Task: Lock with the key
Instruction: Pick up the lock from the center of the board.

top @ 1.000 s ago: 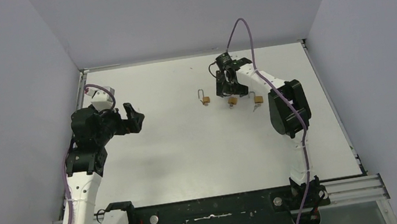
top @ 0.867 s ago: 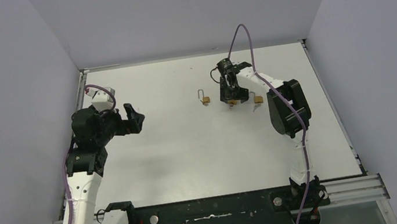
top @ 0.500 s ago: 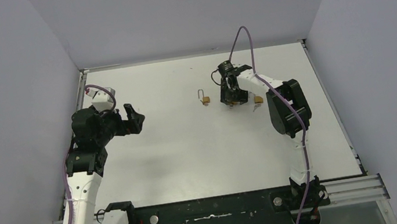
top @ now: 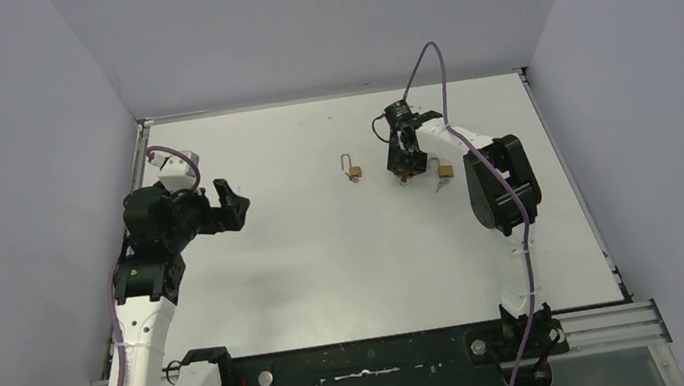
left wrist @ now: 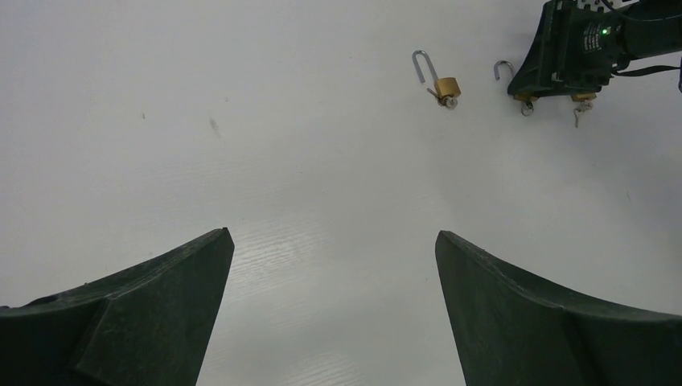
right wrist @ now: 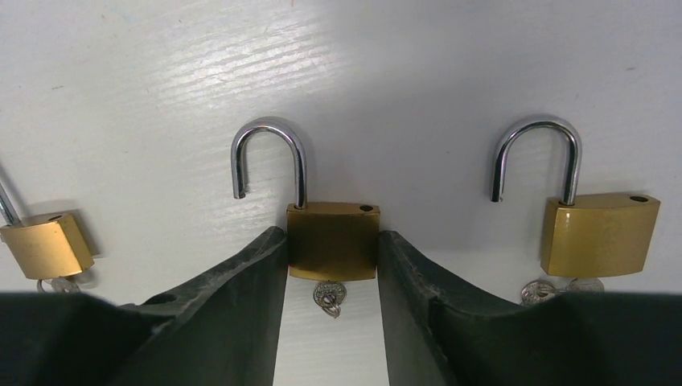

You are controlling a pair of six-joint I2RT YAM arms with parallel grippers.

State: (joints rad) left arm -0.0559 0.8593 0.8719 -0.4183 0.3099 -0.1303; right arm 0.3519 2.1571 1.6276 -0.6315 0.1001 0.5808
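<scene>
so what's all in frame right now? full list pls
padlocks: 3, brass with silver shackles, all open, in a row at the far middle-right of the table; in the top view, left padlock (long shackle), middle padlock, right padlock
keys: 3, silver, one in each padlock's keyhole
table: 1, white, under everything
walls: 3, pale grey, left, back and right
left gripper: 1, black, open, above bare table on the left
right gripper: 1, black, closed on the sides of the middle padlock's body
</scene>
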